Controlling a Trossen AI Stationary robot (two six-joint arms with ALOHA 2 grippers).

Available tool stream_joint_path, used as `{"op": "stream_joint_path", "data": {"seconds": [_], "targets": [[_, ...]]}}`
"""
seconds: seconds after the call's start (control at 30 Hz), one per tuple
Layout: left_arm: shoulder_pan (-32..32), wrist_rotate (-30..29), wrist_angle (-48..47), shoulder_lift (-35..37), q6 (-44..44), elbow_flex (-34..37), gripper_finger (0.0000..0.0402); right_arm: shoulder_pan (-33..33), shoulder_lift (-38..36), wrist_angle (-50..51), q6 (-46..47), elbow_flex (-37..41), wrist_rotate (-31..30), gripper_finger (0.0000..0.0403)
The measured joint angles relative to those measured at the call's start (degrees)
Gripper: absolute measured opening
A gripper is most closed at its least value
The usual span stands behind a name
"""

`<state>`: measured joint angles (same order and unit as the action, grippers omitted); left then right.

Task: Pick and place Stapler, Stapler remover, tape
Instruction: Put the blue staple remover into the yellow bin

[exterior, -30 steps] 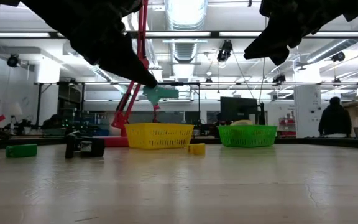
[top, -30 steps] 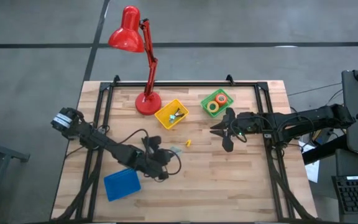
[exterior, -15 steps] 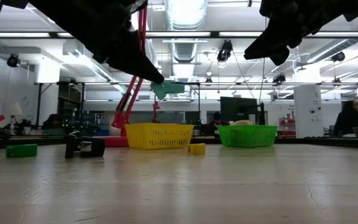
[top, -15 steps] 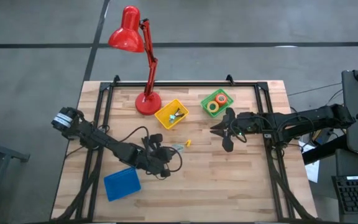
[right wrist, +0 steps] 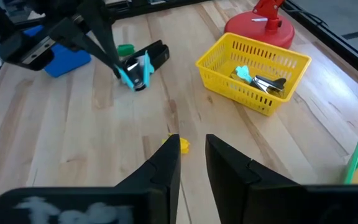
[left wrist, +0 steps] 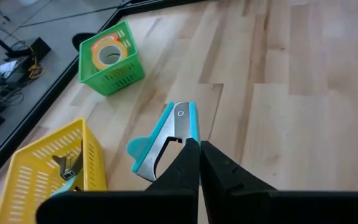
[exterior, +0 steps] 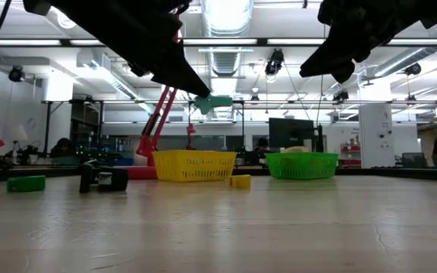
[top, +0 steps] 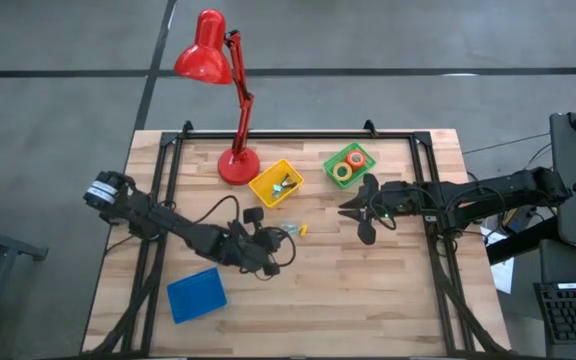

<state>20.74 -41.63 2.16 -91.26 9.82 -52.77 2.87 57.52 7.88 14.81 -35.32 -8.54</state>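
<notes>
The left pincer [left wrist: 197, 146] is closed on the tail of a small teal-and-metal staple remover [left wrist: 165, 139] and holds it in the air, well above the wooden tabletop [top: 368, 290]. From above, it hangs just beside the yellow mesh basket [top: 264, 191], not yet over it. The grip looks thin: only the fingertips [left wrist: 188, 158] pinch one end, and most of the remover sticks out in front. That is probably the main risk. A quick swing or a bump on the basket wall could twist the remover in the fingers or knock it free, so that it lands on the tabletop beside the basket.

The yellow basket already holds a teal and a metal item [right wrist: 258, 79], too small to identify. A release from too high could make the remover bounce out.

The right pincer [right wrist: 191, 149] waits, part open and empty, above the tabletop near the green mesh basket [top: 334, 159]. That basket holds the ring-shaped tape rolls [top: 349, 165], orange and yellow. A small yellow piece [top: 303, 230] lies on the tabletop between the arms.

The slim black stapler [right wrist: 153, 55] lies on the tabletop next to a small green block [right wrist: 125, 50], near the flat blue tray [top: 196, 296]. The left arm's cables hang close to it and could drag it.
</notes>
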Motion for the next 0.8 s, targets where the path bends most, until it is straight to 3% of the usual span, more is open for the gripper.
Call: {"op": "stream_joint_path", "data": {"seconds": [0.63, 0.8], "targets": [[-5.8, -2.3, 4.1, 0.0, -0.9, 0.0, 0.0007, 0.0, 0.0, -0.5, 0.2, 0.7, 0.0, 0.0065], [-8.4, -6.5, 4.3, 0.0, -0.9, 0.0, 0.0004, 0.0, 0.0, -0.7, 0.1, 0.7, 0.0, 0.0057]]}}
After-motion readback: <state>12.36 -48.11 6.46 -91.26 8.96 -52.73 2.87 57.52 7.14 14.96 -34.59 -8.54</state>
